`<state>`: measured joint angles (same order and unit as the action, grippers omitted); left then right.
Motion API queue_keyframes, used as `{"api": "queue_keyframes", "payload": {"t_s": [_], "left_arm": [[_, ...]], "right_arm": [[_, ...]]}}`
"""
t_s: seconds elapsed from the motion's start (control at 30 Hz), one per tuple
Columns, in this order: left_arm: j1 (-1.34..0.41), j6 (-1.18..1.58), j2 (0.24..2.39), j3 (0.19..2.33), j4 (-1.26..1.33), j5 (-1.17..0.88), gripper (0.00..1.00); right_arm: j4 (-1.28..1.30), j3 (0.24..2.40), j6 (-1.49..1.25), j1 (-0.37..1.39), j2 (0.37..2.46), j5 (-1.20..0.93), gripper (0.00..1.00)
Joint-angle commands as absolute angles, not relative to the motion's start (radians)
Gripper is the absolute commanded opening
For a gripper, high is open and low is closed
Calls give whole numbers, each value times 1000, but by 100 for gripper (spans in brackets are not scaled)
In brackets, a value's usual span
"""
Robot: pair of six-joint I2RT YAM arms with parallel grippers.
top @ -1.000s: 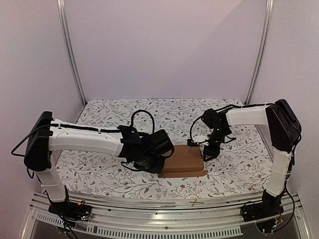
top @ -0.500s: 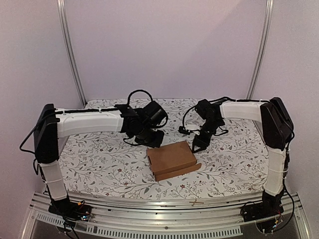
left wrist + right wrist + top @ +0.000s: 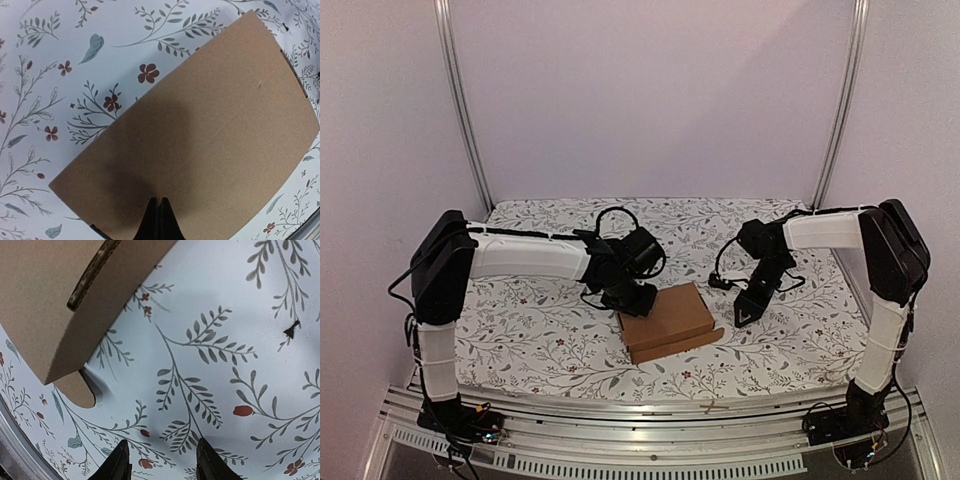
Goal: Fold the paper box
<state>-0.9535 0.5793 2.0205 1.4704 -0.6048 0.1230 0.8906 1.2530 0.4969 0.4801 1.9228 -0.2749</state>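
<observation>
**Both arms reposition around the folded box**

Since half a second ago, the left arm has shifted a little over the middle of the table. Its black two-finger left gripper (image 3: 630, 298) now sits at the far-left corner of the flat brown cardboard paper box (image 3: 667, 312). The right arm has drawn toward the near right, and the box has kept its place and angle.

The paper box lies closed and flat near the middle of the white floral-printed tablecloth (image 3: 540, 330), turned slightly askew. A lower cardboard layer shows along its near edge.

In the left wrist view the left gripper (image 3: 159, 202) is clenched, its fingers pressed together with nothing between them. They point down at the box's plain top panel (image 3: 200, 140), close to one edge, where they cast a dark shadow. Whether the tips touch the cardboard cannot be told.

The right gripper (image 3: 748, 312) hangs to the right of the box, apart from it. Its wrist view shows the right gripper (image 3: 161, 441) with parted fingers and only cloth between them. The box's corner (image 3: 45, 305) lies ahead, with a rounded brown cardboard tab (image 3: 77, 392) poking out beneath it.
</observation>
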Motion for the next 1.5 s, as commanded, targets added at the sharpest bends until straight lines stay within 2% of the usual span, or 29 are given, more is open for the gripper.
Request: {"api": "queue_keyframes", "payload": {"t_s": [0.0,0.23,0.73,1.0,1.17,1.47], "left_arm": [[-956,613,2037,1433,-570,97,0],[-956,650,2043,1408,-543,89,0],[-956,687,2045,1381,-532,87,0],[-956,689,2040,1379,-532,89,0],[-956,698,2040,1376,-534,87,0],[-956,704,2041,1374,-529,90,0]], "right_arm": [[887,1242,470,500,1947,-295,43],[875,1241,447,533,1924,-312,39],[1010,1281,397,536,1951,-569,35],[978,1294,321,535,1951,-469,36],[922,1273,225,527,1914,-391,44],[905,1272,200,527,1969,-441,45]]}}
